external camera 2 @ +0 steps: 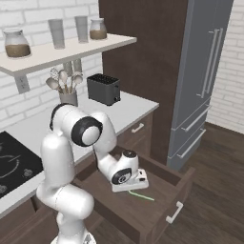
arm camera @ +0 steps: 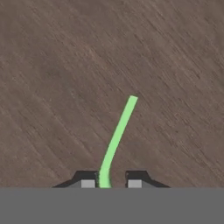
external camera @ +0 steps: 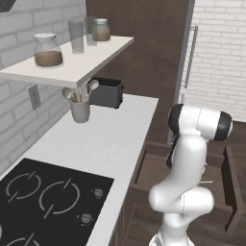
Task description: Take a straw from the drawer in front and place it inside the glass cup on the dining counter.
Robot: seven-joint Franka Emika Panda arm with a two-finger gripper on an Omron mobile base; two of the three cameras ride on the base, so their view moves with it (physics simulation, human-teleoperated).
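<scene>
One straw point(arm camera: 117, 138) runs out from between the gripper point(arm camera: 111, 180) fingertips, not pinched.

The arm point(external camera 2: 71, 157) is glossy white, built of rounded, bulbous segments with dark, near-black bands at the joints. Just behind the claw point(arm camera: 111, 180), the wrist carries a round dark disc with a pale ring and a flat white flange. The claw's two fingertips point(arm camera: 88, 179) are small, dark, with grey pads.

A kitchen is seen here: a black cooktop point(external camera: 48, 202) set in a white worktop point(external camera: 105, 139), a toaster point(external camera 2: 103, 88), utensils in a crock point(external camera: 80, 109), jars on a shelf point(external camera: 77, 67), a tall fridge point(external camera 2: 202, 71).
</scene>
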